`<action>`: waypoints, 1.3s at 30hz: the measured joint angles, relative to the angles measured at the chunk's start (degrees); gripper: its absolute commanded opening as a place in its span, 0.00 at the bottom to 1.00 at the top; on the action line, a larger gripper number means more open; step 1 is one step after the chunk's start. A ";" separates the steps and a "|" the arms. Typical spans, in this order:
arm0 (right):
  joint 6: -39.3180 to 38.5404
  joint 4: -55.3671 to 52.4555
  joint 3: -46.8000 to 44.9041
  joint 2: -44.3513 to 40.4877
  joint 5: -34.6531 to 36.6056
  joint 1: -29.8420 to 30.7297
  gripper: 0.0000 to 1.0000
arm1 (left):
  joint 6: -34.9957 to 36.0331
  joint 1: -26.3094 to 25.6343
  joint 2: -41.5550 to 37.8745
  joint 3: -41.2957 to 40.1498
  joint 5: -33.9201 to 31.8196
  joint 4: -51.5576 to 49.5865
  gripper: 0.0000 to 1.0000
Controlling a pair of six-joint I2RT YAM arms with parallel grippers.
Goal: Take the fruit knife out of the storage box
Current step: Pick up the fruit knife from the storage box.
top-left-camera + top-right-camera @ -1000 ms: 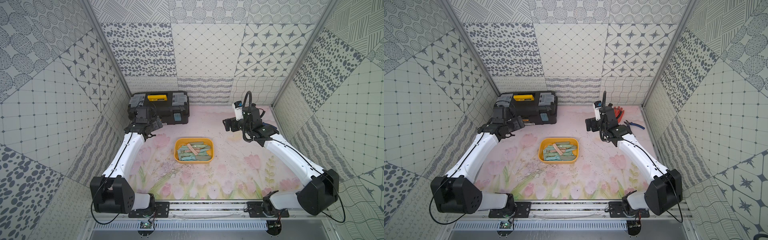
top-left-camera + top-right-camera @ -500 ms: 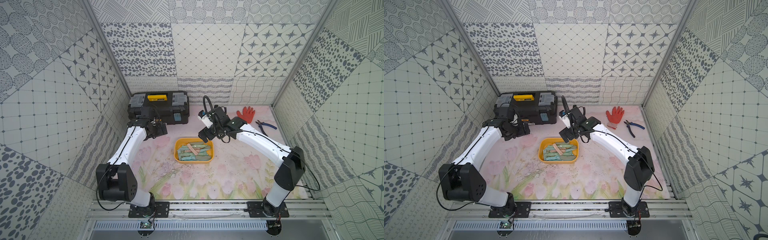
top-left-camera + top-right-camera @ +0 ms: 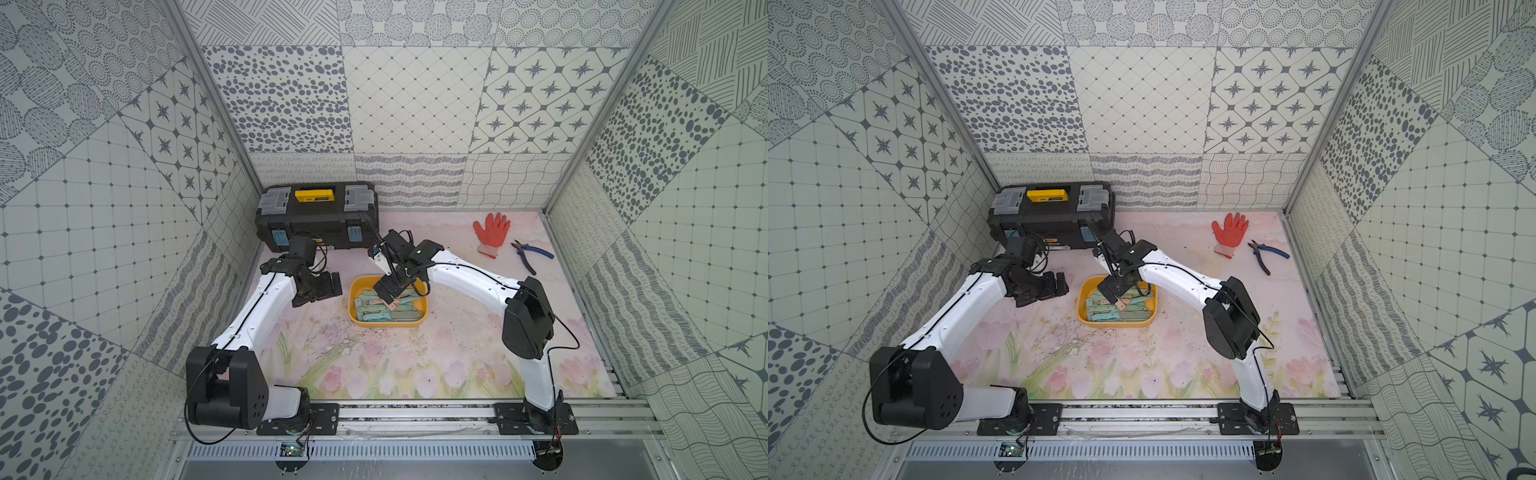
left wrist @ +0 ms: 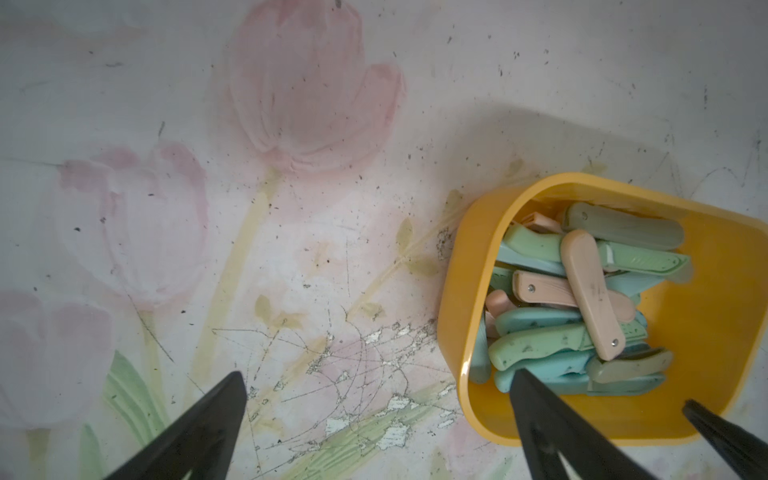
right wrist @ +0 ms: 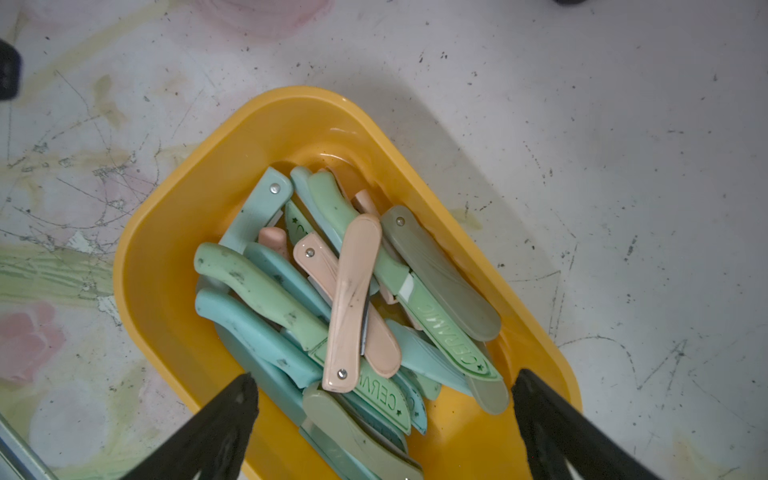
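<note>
The yellow storage box point(image 3: 353, 300) point(image 3: 1081, 305) sits mid-table, holding several pastel folding fruit knives in green, blue and pink. A pink fruit knife point(image 5: 353, 303) point(image 4: 590, 291) lies crosswise on top of the pile. My right gripper point(image 3: 388, 292) point(image 3: 1115, 291) point(image 5: 384, 380) hangs open just over the box's back half, its fingers spanning the pile, nothing held. My left gripper point(image 3: 330, 286) point(image 3: 1059, 283) point(image 4: 378, 376) is open and empty beside the box's left end; one finger overlaps the box's rim point(image 4: 465, 257) in the left wrist view.
A black toolbox point(image 3: 318, 218) with a yellow handle stands at the back left, right behind my left arm. An orange glove point(image 3: 491, 232) and blue-handled pliers point(image 3: 532, 254) lie at the back right. The patterned walls enclose the floral mat.
My right arm has swung from the back right across to above the storage box and come down. The left gripper has moved from the toolbox toward the box's left end. Both stayed open.
</note>
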 measured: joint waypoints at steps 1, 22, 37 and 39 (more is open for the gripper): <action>0.17 -0.07 0.00 0.09 0.20 0.39 0.98 | -0.22 -0.22 -0.15 -0.31 0.13 -0.02 0.99; 4.52 -3.89 4.52 7.04 -2.45 1.03 0.72 | -2.25 -1.22 0.83 -0.26 -4.39 -1.84 0.98; 6.10 -4.20 7.96 12.35 -3.17 1.01 0.51 | -2.40 -1.22 4.17 -0.31 -4.28 -2.71 0.98; 6.03 -4.17 8.72 12.90 -3.43 1.01 0.44 | -2.38 -1.22 4.46 -0.31 -4.09 -2.73 0.98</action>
